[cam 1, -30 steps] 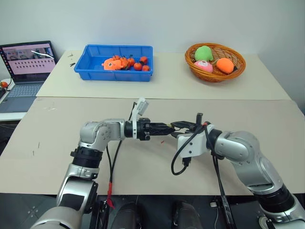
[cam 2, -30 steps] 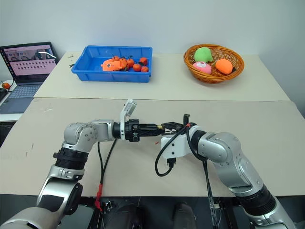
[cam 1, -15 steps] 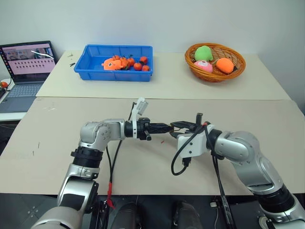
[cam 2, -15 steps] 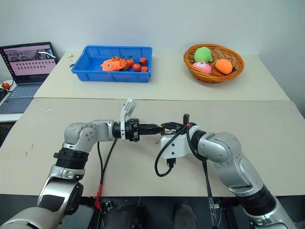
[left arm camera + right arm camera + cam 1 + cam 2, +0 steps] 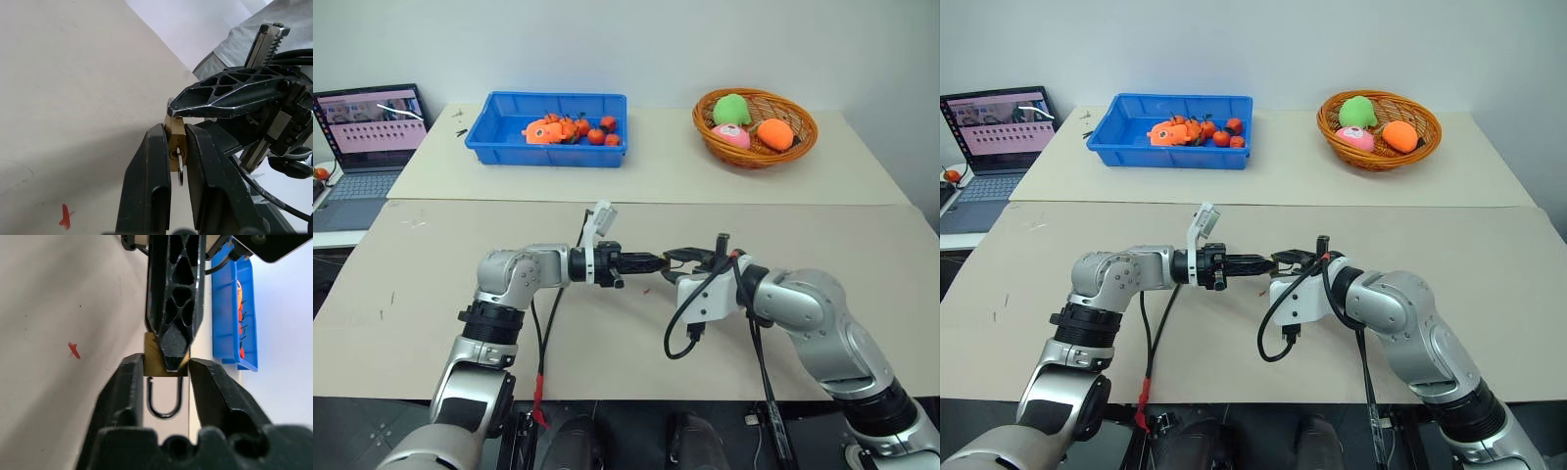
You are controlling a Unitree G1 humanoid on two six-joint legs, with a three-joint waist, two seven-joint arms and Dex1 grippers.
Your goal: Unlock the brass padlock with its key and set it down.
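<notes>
Beige table point(image 5: 431, 294), near front edge: brass padlock point(image 5: 174, 142) held above it, pinched by left gripper point(image 5: 177, 147), key point(image 5: 180, 169) inserted; right gripper point(image 5: 166, 374) also gripping padlock; next, probably turning key.

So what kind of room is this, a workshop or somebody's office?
Probably a robot test lab rather than an office. Plain beige tables stand against a bare wall, an open laptop runs at one side, and practice props wait in a blue plastic bin and a woven wicker basket.
</notes>
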